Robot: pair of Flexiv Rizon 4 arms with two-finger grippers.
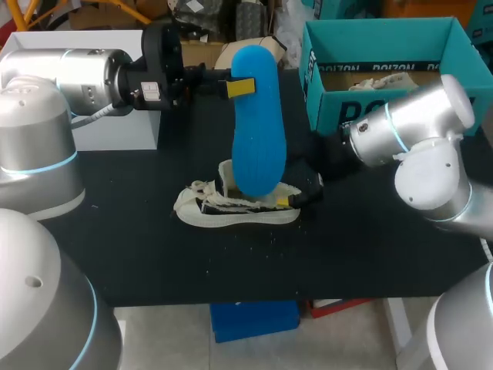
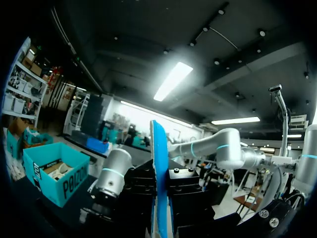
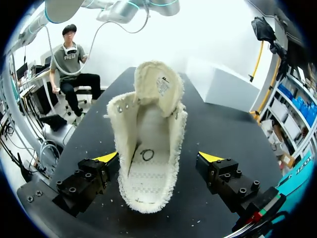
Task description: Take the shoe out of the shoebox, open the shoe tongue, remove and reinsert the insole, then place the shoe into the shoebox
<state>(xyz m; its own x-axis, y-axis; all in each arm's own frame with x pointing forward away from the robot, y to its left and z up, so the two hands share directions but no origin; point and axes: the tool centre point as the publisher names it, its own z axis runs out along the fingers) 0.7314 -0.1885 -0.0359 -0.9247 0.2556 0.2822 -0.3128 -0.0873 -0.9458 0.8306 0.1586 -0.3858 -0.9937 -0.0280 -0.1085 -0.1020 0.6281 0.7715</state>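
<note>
Head view: left tool [image 1: 239,87] clamps the blue insole [image 1: 258,139] upright above the shoe [image 1: 231,210] on the bench [image 1: 115,231], shoebox [image 1: 381,38] beside it. Left wrist: insole pinched edge-on. Right wrist: right tool [image 3: 158,158] gapes astride the shoe; reinsertion, toe first, seems next.

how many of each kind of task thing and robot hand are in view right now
shoe: 1
insole: 1
shoebox: 1
robot hands: 2 (left hand, right hand)
total: 5
</note>
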